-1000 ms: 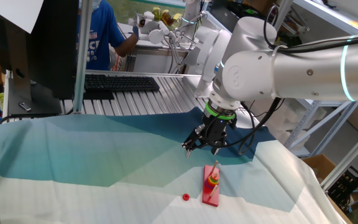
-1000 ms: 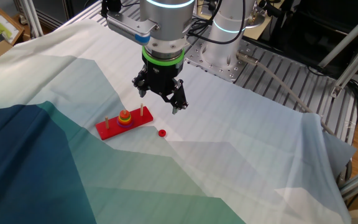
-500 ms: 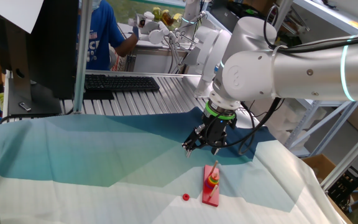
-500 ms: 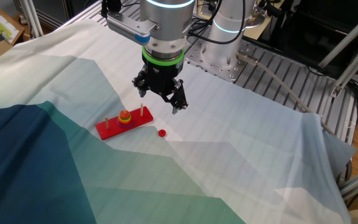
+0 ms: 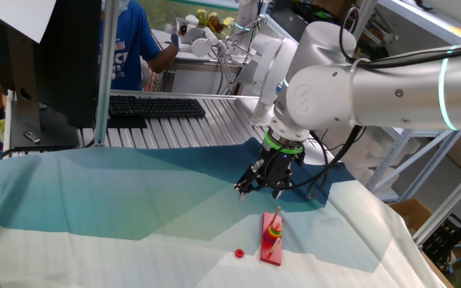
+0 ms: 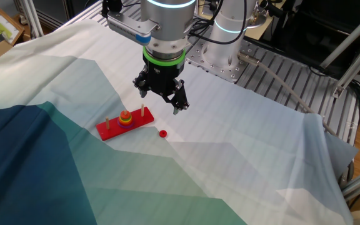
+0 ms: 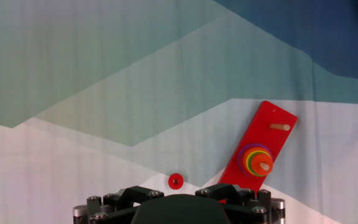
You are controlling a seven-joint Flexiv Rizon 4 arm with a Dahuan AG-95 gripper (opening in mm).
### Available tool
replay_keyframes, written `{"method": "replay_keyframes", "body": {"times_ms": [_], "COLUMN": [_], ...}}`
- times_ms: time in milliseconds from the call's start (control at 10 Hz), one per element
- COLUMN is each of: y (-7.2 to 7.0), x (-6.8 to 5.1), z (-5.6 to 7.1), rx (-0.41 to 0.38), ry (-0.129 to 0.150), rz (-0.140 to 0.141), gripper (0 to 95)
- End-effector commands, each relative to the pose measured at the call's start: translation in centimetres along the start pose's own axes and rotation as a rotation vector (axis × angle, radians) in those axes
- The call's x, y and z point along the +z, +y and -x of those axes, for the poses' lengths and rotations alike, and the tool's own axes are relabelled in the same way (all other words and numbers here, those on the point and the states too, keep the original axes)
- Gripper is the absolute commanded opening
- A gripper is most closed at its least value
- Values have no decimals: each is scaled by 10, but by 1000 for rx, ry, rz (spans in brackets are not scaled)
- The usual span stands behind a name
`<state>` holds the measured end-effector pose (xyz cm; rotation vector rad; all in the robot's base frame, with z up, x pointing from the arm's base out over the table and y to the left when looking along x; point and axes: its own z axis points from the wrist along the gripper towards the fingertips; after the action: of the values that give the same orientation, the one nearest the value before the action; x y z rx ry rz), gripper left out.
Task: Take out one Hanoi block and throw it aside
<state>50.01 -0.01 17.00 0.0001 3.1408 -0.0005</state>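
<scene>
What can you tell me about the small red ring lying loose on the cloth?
The small red ring is a flat, round disc with a centre hole, glossy like painted wood or plastic. It lies flat on the teal and white cloth, off the pegs, apart from the red rectangular base board and touching nothing else. It sits beside the board's long edge, below the raised black gripper, which holds nothing.

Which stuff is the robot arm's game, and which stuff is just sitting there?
Part of the job:
red base with pegs
ring stack on the middle peg
small red ring lying on the cloth beside the base
gripper, hanging above with nothing in it

Just sitting there:
keyboard
cloth
</scene>
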Motion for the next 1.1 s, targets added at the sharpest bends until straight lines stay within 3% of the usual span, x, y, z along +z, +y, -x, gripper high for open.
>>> {"method": "replay_keyframes", "body": {"times_ms": [100, 200, 1100], "y": [0, 0, 0], "x": [0, 0, 0], "z": [0, 0, 0], "rx": [0, 252, 255], "ry": [1, 35, 31], "rz": [0, 24, 6], "gripper": [950, 0, 0]}}
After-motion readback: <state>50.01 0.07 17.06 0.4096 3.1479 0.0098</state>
